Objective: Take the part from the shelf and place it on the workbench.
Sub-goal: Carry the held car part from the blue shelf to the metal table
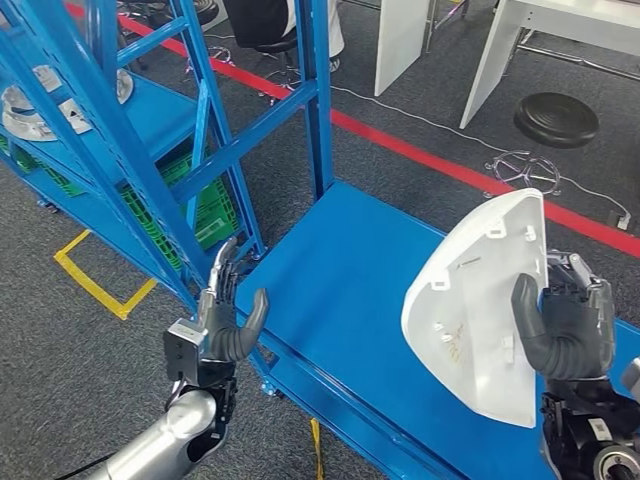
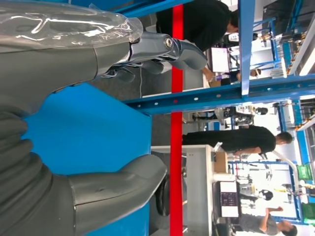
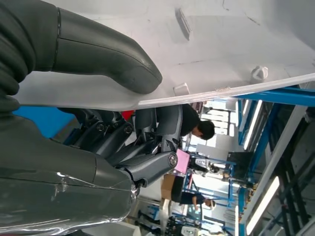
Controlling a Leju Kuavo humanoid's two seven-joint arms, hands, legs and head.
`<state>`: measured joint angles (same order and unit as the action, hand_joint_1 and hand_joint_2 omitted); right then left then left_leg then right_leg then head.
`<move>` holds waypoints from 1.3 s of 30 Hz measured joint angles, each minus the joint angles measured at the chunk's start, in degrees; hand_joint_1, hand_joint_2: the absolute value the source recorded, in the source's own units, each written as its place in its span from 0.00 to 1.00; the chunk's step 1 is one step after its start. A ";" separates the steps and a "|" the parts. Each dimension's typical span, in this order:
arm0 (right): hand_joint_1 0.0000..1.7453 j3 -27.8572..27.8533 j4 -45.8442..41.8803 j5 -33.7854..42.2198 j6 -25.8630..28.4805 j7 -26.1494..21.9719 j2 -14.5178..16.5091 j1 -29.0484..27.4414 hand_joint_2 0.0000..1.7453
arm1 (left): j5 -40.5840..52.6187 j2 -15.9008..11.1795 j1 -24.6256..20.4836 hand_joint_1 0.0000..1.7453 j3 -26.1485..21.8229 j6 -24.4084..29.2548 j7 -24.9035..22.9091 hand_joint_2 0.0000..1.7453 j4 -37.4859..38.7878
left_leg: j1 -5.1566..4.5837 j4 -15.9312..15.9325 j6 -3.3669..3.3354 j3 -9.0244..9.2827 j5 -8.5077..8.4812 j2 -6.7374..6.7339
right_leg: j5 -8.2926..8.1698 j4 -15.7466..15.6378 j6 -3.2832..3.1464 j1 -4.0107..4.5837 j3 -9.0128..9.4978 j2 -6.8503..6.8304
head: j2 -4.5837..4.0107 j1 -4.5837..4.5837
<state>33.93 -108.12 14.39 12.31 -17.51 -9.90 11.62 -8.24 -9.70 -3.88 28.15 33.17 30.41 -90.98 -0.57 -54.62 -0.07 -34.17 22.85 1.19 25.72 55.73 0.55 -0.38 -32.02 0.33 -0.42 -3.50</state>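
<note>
My right hand [image 1: 567, 325] grips a white curved plastic part [image 1: 475, 300] by its right edge, thumb across its inner face, holding it upright above the right end of the blue shelf deck [image 1: 355, 290]. In the right wrist view the thumb [image 3: 108, 56] presses on the white part [image 3: 223, 44] with the fingers [image 3: 148, 164] behind it. My left hand [image 1: 226, 315] is raised at the deck's left front corner, fingers apart and holding nothing. The left wrist view shows its thumb [image 2: 115, 187] and fingers [image 2: 167, 49] spread over the blue deck [image 2: 93, 128].
Blue shelf uprights and braces [image 1: 317, 90] rise at the left and behind the deck. More white parts [image 1: 26, 110] lie on a far-left shelf above a green crate [image 1: 211, 210]. A red floor line [image 1: 453, 165], a black stool [image 1: 556, 118] and white tables stand beyond. People stand in the background.
</note>
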 joint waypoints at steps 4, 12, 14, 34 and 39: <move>1.00 0.05 -1.16 -0.68 0.17 0.21 -0.13 0.01 1.00 | 0.49 -0.04 0.33 0.00 0.00 0.55 -0.01 1.00 -1.11 | 0.00 0.00 0.00 0.00 0.01 0.00 | 0.01 0.00 0.02 0.00 0.00 0.00 | 0.00 -0.01; 1.00 0.20 -1.96 -0.85 -0.22 0.35 -0.15 0.07 1.00 | -0.31 -0.08 0.72 0.00 0.00 0.62 0.18 1.00 -2.44 | 0.00 0.00 0.01 0.00 0.02 0.00 | 0.02 0.00 0.02 0.00 0.01 0.00 | 0.00 0.00; 1.00 0.22 -2.14 -0.86 -0.33 0.35 -0.15 0.07 1.00 | -0.38 -0.09 0.79 0.00 0.00 0.62 0.19 1.00 -2.74 | 0.00 0.00 0.01 0.00 0.02 0.00 | 0.02 0.00 0.02 0.00 0.01 0.00 | 0.00 0.00; 1.00 1.25 -2.37 -6.34 2.14 1.76 -0.29 0.07 1.00 | -0.34 -0.08 0.86 0.00 0.02 0.94 0.19 1.00 -3.45 | 0.00 -0.01 0.02 -0.01 0.03 0.01 | 0.03 0.00 0.01 0.00 -0.01 0.00 | 0.00 0.00; 1.00 1.45 -2.37 -7.44 2.60 2.01 -0.38 0.05 1.00 | -0.35 -0.07 0.84 0.00 0.03 0.63 0.19 1.00 -3.44 | 0.00 -0.02 0.02 -0.01 0.04 0.00 | 0.04 0.01 0.01 0.00 -0.01 0.00 | 0.00 0.00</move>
<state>35.38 -110.49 6.95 14.91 -15.50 -10.28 11.67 -8.59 -9.77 -3.04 28.18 33.80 30.59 -94.42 -0.56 -54.64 -0.05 -34.18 22.89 1.20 25.75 55.74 0.55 -0.38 -32.03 0.33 -0.42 -3.50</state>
